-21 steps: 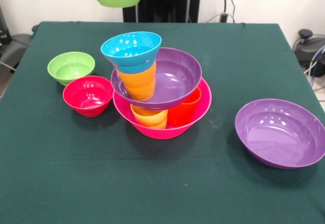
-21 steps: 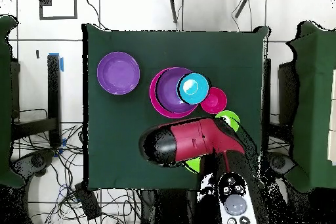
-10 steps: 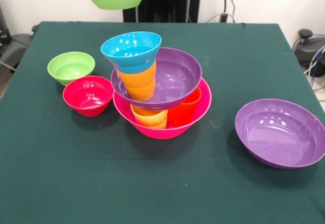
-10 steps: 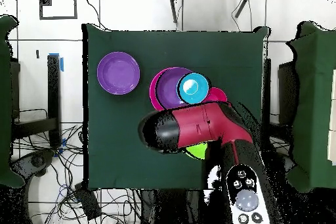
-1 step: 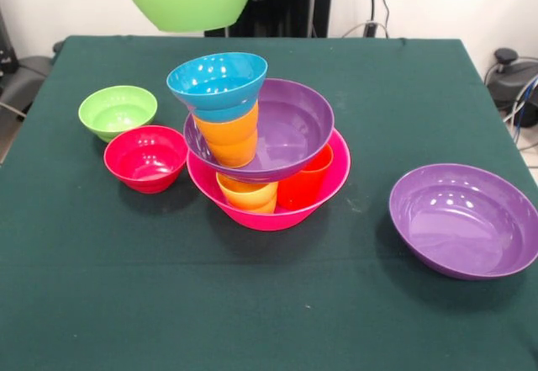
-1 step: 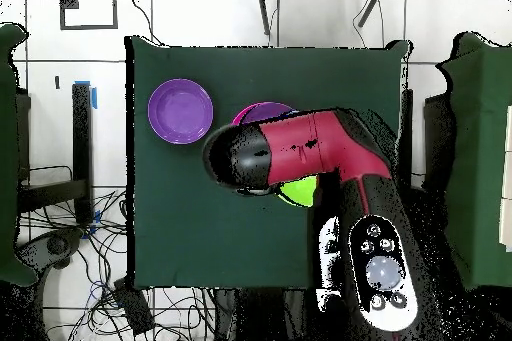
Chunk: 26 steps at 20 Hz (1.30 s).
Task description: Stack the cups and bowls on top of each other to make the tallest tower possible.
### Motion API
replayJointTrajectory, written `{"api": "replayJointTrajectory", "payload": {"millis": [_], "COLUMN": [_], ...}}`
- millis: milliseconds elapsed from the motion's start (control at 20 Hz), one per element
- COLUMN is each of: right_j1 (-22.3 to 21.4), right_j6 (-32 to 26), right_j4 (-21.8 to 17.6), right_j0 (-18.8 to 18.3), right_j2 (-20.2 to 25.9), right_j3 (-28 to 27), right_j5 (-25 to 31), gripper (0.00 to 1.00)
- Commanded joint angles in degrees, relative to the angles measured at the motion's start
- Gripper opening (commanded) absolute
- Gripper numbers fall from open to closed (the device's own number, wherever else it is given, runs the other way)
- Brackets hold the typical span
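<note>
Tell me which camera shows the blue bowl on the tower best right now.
The front view: the blue bowl shows whole, sitting on the orange cup in the upper purple bowl. In the overhead view the arm hides it.

Overhead view: the red and black arm (image 6: 310, 152) reaches up from the frame's bottom right and bends left across mid-frame, its rounded black end at centre left. Front view: only a dark part of the arm shows at the top edge, centre, beside a large green bowl. The gripper is closed on the large green bowl.
</note>
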Motion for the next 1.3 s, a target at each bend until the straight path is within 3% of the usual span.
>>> {"api": "replayJointTrajectory", "payload": {"millis": [50, 300, 550, 950, 1300], "right_j1": [4.85, 7.62, 9.94, 10.51, 11.37], "right_j6": [-12.34, -10.14, -6.89, -4.56, -5.82], "right_j4": [0.34, -0.05, -0.51, -0.23, -0.52], "right_j0": [1.89, 2.39, 2.68, 3.00, 3.68], "right_j2": [5.00, 5.51, 4.88, 4.07, 3.18], "right_j3": [-10.40, -13.19, -11.38, -8.35, -9.09], "right_j5": [10.56, 9.38, 3.88, 0.21, 3.67], "gripper": [0.00, 0.00, 0.00, 0.00, 0.00]}}
